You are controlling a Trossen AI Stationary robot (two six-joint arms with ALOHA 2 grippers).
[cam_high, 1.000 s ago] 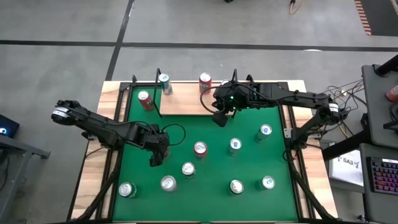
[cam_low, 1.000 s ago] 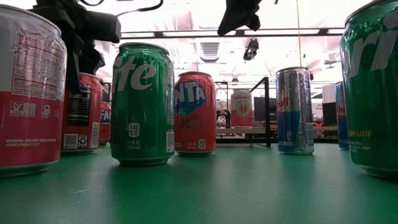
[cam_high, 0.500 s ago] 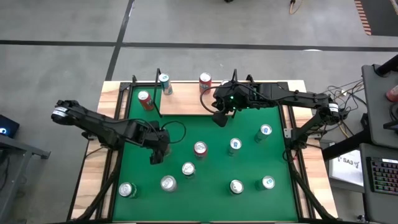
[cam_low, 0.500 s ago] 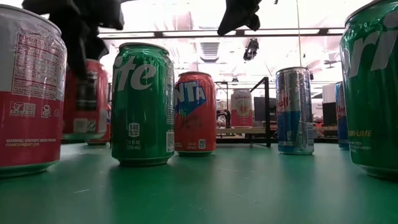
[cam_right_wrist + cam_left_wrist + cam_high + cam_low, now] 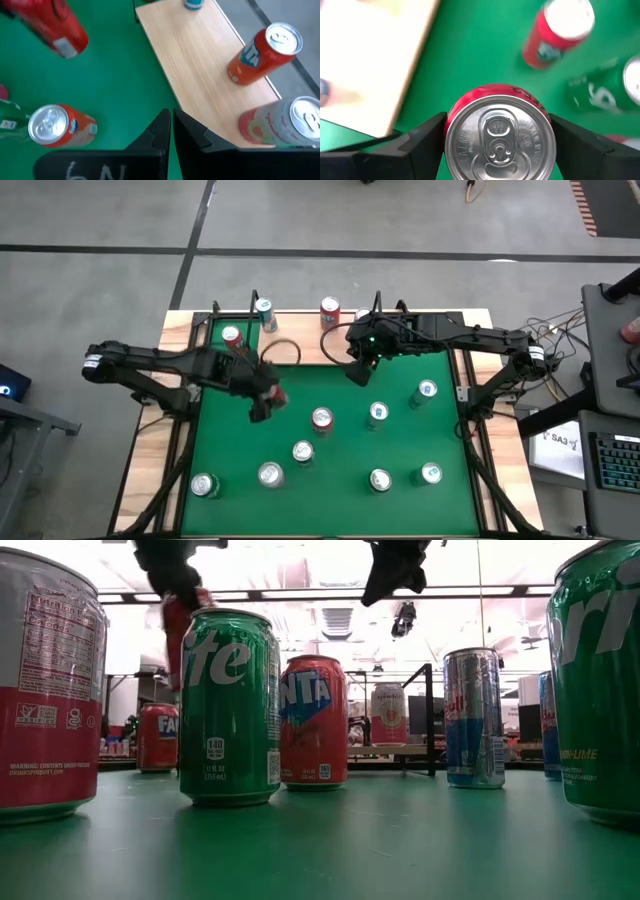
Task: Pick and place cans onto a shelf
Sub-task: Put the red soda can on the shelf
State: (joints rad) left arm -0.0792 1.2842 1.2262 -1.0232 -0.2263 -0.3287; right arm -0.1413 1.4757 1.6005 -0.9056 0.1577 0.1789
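Note:
My left gripper [image 5: 264,400] is shut on a red can [image 5: 497,132] with a silver top, raised above the green table's left half. In the low view this can [image 5: 178,625] hangs high behind a green can [image 5: 230,705]. My right gripper [image 5: 354,372] hovers shut and empty by the near edge of the shelf [image 5: 300,348], a light-wood board at the table's far side. An orange can [image 5: 265,52], a pink and green can [image 5: 285,122] and a blue can [image 5: 265,311] stand on the board on their bases. Several more cans stand on the green table [image 5: 340,500]. My left gripper pinches the red can between its two fingers, one on each side of the wall just below the top rim [image 5: 451,116]. The fingers [image 5: 420,142] come from above, slanting down. The can is lifted clear of the table, its top up, a little tilted.
A red can [image 5: 232,337] stands left of the shelf, beside a black wire upright [image 5: 254,330]. A red can [image 5: 322,418], a green one [image 5: 377,413] and a blue one [image 5: 427,391] stand mid-table. Others line the near part [image 5: 270,474]. The green between left gripper and board is bare.
My left gripper, shut on the red can throughout, has risen and gone toward the table's far edge and a little right. The can stood on the table a second ago; now it hangs well clear of it. My right gripper has kept its place.

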